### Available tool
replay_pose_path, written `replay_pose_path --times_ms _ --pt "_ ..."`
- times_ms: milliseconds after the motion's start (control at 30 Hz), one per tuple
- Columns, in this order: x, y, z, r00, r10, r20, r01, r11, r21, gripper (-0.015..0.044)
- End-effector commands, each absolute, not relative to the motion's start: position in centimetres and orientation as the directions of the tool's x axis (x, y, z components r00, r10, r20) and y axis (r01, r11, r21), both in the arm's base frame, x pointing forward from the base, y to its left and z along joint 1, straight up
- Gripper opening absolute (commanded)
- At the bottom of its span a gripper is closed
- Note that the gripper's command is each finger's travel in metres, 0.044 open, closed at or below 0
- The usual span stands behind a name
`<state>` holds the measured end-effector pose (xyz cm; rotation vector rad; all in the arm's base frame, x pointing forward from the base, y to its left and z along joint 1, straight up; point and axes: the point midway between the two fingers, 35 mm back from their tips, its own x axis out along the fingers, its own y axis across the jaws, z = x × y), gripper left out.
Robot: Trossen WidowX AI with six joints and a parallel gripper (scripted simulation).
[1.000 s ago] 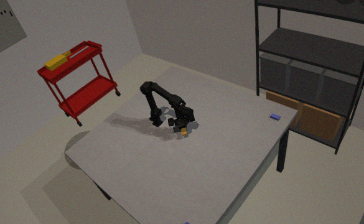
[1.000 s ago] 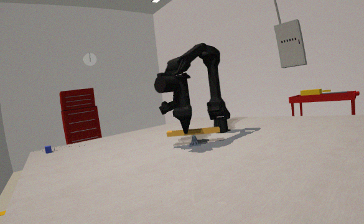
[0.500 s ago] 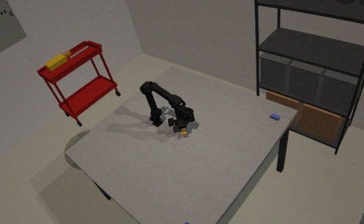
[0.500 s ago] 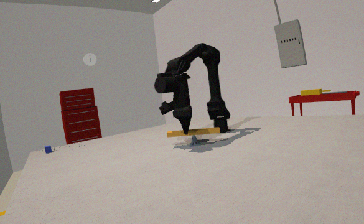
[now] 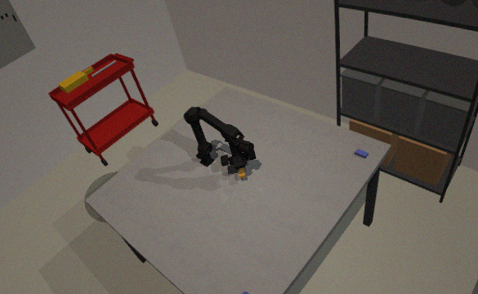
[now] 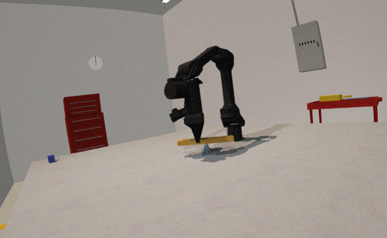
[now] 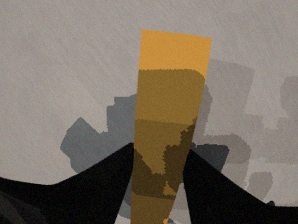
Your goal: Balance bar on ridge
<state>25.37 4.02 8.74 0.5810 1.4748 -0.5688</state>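
The orange bar (image 5: 242, 175) (image 6: 217, 139) (image 7: 172, 95) is held clear of the table, close to level, its left end slightly lower in the exterior view. My gripper (image 5: 239, 169) (image 6: 198, 141) (image 7: 160, 151) is shut on the bar, left of its middle in that view, with a finger on each side. The small grey-blue ridge (image 6: 207, 150) stands right under the bar, near its middle and a little right of the fingers. Its tip is at the bar's underside; I cannot tell whether they touch. The ridge is hidden behind the arm and bar in the top view.
The arm's base stands on the table (image 5: 239, 229) (image 6: 213, 198), close to the bar's right end in the exterior view. A small blue block (image 5: 361, 153) lies near the table's right corner in the top view. A blue block (image 6: 51, 158) is at the far left in the exterior view.
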Motion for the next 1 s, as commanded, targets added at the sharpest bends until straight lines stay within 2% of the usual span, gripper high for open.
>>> replay_pose_path --times_ms 0,967 --pt "25.39 4.06 8.67 0.020 0.003 -1.000 0.672 0.741 0.016 0.0000" --pt "25.38 4.04 8.43 0.020 0.003 -1.000 0.672 0.741 0.016 0.0000"
